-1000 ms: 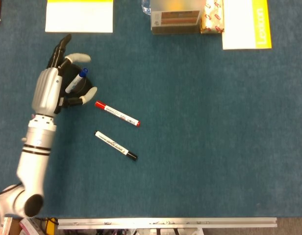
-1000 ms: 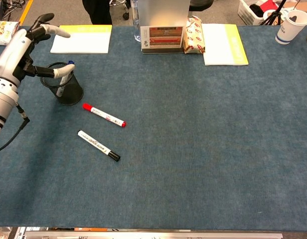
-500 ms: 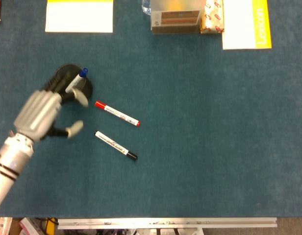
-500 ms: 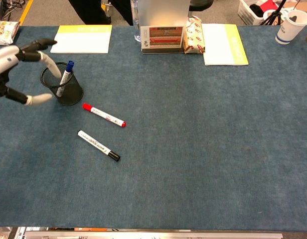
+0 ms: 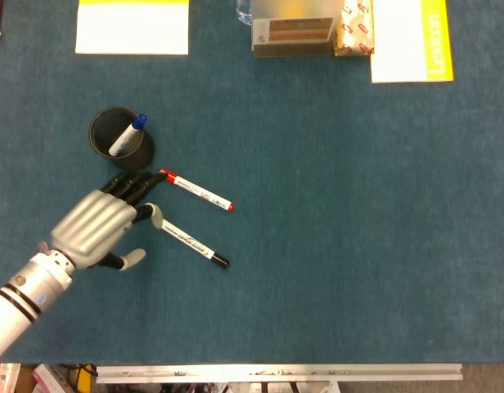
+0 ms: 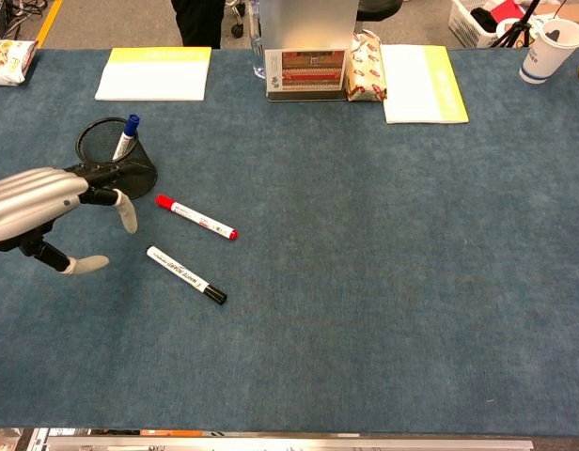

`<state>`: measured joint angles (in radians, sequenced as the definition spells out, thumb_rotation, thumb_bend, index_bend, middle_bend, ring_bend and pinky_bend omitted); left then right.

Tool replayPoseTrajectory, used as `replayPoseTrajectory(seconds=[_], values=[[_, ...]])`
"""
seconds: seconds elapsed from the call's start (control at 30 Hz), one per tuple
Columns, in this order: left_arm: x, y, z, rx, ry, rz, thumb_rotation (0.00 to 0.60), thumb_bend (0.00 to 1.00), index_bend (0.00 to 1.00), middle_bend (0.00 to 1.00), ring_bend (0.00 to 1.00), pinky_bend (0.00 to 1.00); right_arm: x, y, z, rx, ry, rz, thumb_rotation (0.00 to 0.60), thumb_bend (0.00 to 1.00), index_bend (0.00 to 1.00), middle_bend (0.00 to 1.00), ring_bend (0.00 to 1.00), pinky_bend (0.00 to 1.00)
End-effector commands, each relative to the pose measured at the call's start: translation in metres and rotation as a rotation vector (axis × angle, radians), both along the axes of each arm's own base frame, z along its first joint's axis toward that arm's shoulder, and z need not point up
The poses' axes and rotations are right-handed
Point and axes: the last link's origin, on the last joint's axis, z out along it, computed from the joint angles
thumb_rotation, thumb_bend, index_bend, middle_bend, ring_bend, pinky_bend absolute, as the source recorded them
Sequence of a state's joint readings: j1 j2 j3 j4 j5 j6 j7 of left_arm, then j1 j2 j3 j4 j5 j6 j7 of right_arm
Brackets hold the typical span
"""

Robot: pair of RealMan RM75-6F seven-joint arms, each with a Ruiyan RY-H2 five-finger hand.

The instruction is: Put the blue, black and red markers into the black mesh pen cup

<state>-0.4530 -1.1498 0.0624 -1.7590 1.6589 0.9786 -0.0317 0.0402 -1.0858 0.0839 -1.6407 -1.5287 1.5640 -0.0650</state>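
Your left hand [image 5: 101, 229] has come away from the black mesh pen cup [image 5: 119, 137] since a second ago, when it was open above the cup. It now sits nearer to you and hovers just left of the two loose markers, fingers spread wide and holding nothing. Its back is a ribbed silver shell with dark fingers tipped in pale pads [image 6: 127, 218]. Your right hand does not show in either view.

The blue marker [image 5: 128, 136] stands tilted inside the cup, its blue cap poking above the round rim, just as it did half a second ago. The cup is a dark, see-through mesh cylinder standing upright at the far left of the table.

The red marker [image 5: 195, 190] lies flat just right of the cup, a slim white barrel with a red cap at its far left end. The black marker [image 5: 193, 242] lies nearer, roughly parallel to it, its white barrel ending in a black cap at the near right. Neither has moved. From the head view, the hand's fingertips lie over the black marker's left end; I cannot tell if they touch.

Everything rests on a fuzzy blue-green table cloth [image 5: 342, 221].
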Motion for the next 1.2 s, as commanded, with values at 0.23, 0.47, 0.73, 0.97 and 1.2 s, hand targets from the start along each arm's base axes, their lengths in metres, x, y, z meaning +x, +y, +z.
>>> replayPoseTrajectory(seconds=[0.23, 0.47, 0.73, 0.97, 1.2], values=[[-0.01, -0.003, -0.038, -0.087, -0.011, -0.082, 0.6, 0.29, 0.38, 0.0, 0.0, 0.04, -0.001, -0.001, 0.0, 0.003, -0.001, -0.003, 0.6, 0.0, 0.34, 0.32, 0.42, 0.64], [-0.011, -0.007, -0.068, -0.154, -0.046, -0.133, 0.6, 0.29, 0.38, 0.0, 0.0, 0.04, -0.001, -0.001, 0.0, 0.008, -0.001, -0.004, 0.6, 0.0, 0.34, 0.32, 0.42, 0.64], [-0.007, -0.002, -0.083, -0.171, -0.089, -0.165, 0.6, 0.29, 0.38, 0.0, 0.0, 0.04, 0.0, 0.004, 0.003, -0.007, 0.001, -0.006, 0.6, 0.0, 0.34, 0.32, 0.42, 0.64], [-0.003, 0.005, -0.085, -0.153, -0.123, -0.179, 0.6, 0.29, 0.38, 0.0, 0.0, 0.04, 0.002, 0.012, 0.003, -0.02, 0.013, -0.008, 0.6, 0.0, 0.34, 0.32, 0.42, 0.64], [-0.005, 0.01, -0.09, -0.128, -0.143, -0.198, 0.6, 0.29, 0.38, 0.0, 0.0, 0.04, 0.003, 0.016, 0.004, -0.031, 0.018, -0.009, 0.6, 0.0, 0.34, 0.32, 0.42, 0.64]])
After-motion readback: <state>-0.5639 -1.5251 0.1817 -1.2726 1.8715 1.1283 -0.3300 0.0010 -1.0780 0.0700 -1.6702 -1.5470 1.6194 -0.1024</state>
